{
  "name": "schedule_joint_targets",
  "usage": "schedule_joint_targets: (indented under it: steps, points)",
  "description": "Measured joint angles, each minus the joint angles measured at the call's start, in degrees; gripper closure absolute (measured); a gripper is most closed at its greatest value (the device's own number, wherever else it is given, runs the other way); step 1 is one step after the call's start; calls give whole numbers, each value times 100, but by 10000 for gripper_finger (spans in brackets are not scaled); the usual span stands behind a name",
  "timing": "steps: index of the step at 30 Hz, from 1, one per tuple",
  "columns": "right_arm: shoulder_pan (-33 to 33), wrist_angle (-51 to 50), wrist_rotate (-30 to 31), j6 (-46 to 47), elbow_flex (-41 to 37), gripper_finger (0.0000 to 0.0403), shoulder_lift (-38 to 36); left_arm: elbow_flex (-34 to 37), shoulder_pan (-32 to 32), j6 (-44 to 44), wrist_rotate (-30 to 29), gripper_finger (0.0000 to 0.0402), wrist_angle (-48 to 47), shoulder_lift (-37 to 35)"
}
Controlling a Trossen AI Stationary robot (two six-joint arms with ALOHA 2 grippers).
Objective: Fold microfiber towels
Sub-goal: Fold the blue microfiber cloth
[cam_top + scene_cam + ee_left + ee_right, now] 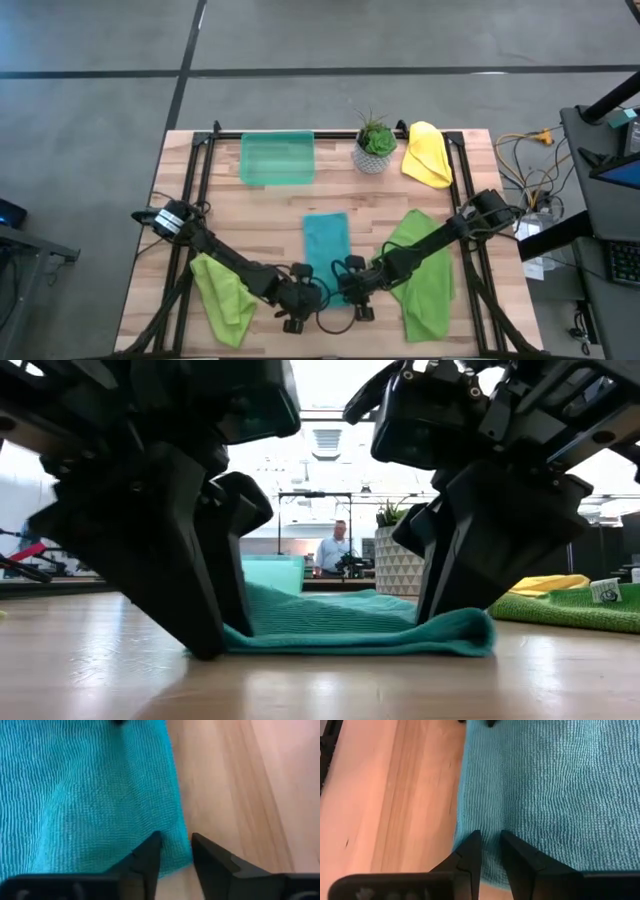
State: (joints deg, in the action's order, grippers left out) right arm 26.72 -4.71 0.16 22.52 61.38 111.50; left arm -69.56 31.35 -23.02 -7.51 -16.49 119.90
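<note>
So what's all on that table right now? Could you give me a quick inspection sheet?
Surface: wooden table, dark frame rails.
Job's things: teal towel at centre; lime towel on the left; second lime towel on the right; yellow towel at the far edge.
Clutter: green tray; potted plant.
Grippers: left gripper closing on a near corner of the teal towel, right gripper pinching the other.
Cables: bundle off the table's right.
Surroundings: person far behind.

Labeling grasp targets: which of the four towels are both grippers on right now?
The teal towel, lying at the table's centre; the right gripper pinches its near edge and the left gripper is closing on it. The two lime green towels and the yellow towel lie untouched.
</note>
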Motion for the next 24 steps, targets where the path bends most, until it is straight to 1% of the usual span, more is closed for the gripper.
schedule_joint_targets:
  steps: [3, 5, 8, 14, 18, 20, 24]
  points:
    - [0, -4, -6, 0, 1, 333, 0, -18, 10, -45, 195, 370, -109, 79]
    - [0, -5, -14, 0, 1, 333, -3, -18, 37, -51, 196, 393, -111, 50]
    - [0, -81, -54, 2, -1, 333, -74, -16, 47, -31, 93, 398, -228, -115]
    - [17, -52, -61, -175, 5, 333, -433, 16, 0, 347, -164, 401, -327, -767]
    - [55, -53, -68, -350, 5, 333, -549, 61, -108, 408, -207, 401, -498, -942]
    - [79, -58, -68, -372, 5, 331, -593, 74, -183, 399, -129, 401, -490, -977]
    - [118, 26, -57, -459, 5, 320, -663, 64, -289, 399, 380, 401, -345, -987]
